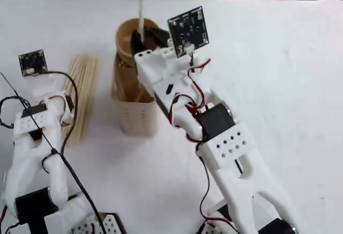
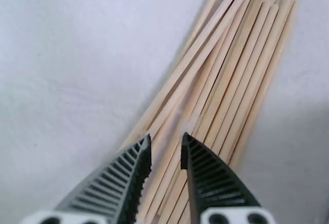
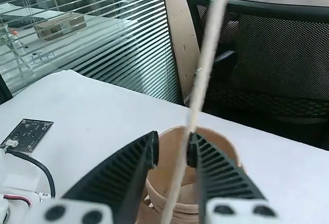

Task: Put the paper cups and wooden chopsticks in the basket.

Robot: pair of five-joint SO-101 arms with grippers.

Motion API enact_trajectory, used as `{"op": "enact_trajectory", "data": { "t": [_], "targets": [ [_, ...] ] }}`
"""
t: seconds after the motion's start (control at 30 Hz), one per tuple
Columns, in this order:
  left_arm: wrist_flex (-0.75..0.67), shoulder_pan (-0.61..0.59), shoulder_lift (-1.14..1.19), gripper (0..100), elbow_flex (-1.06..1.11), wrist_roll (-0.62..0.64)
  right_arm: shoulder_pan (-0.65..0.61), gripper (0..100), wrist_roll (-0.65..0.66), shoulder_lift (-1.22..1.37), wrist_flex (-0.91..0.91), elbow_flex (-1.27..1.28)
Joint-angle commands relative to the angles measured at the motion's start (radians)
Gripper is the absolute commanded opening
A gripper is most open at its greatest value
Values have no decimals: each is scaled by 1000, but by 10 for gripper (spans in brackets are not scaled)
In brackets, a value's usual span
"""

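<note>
Bench (image 1: 278, 57): white top that carries everything listed.
Basket (image 1: 134, 118): pale, perforated; stands about midway between the bench's left and right edges, nearer the far edge than the near one.
Paper cups (image 1: 124, 41): brown, nested into one stack; they appear to stand in the far end of the basket, with the rim above its wall.
Single chopstick (image 3: 205, 54): nearly upright, lower end down in the basket's open near part, outside the cups, upper part rising past the bench's far edge in the high view.
Chopstick bundle (image 2: 231, 80): loose sheaf lying flat between the basket and the bench's left edge, a narrow gap away from the basket.
Right tool (image 3: 172, 142): above the cup mouth, jaws narrowly apart. The single chopstick runs between them, touching one jaw, with a gap showing to the other.
Left tool (image 2: 167, 142): low over the middle of the bundle, jaws narrowly apart, nothing visibly pinched.
Step in hand: the cups look done; the chopsticks are being carried over, one at the basket and the rest on the bench.
Next move, right: judged to need a straight lift clear so the stick settles in the basket without tipping out.
Next move, left: judged to need the jaws set across a stick or a few, then closed before lifting; the sticks lie tight together, so neighbours may drag along.
</note>
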Motion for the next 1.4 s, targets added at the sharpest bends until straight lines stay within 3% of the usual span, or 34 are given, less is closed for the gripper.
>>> {"op": "enact_trajectory", "data": {
  "t": [0.0, 0.1, 0.27, 0.4, 0.5, 0.7, 0.93, 1.23, 1.37],
  "targets": [
    [-17, -7, -2, 113, -11, 11, -5, 145, -2, -15, 19, -35],
    [-17, -7, -2, 113, -11, 11, -1, 108, 2, -42, 74, -35],
    [-15, -7, -2, 113, -11, 11, 45, 13, 58, -245, 320, -31],
    [-17, -7, -2, 113, -11, 11, 133, 23, 87, -444, 555, 0],
    [-11, -7, -2, 113, -11, 11, 228, 23, 212, -602, 659, 107],
    [20, -4, -4, 113, -18, -86, 450, 23, 483, -949, 682, 520],
    [40, 16, -1, 113, -32, -169, 618, 24, 560, -1273, 687, 928],
    [485, 93, 165, 113, -476, -338, 725, 27, 559, -1267, 680, 1094],
    [552, 148, 228, 110, -580, -338, 762, 27, 560, -1267, 680, 1183]
  ]
}}
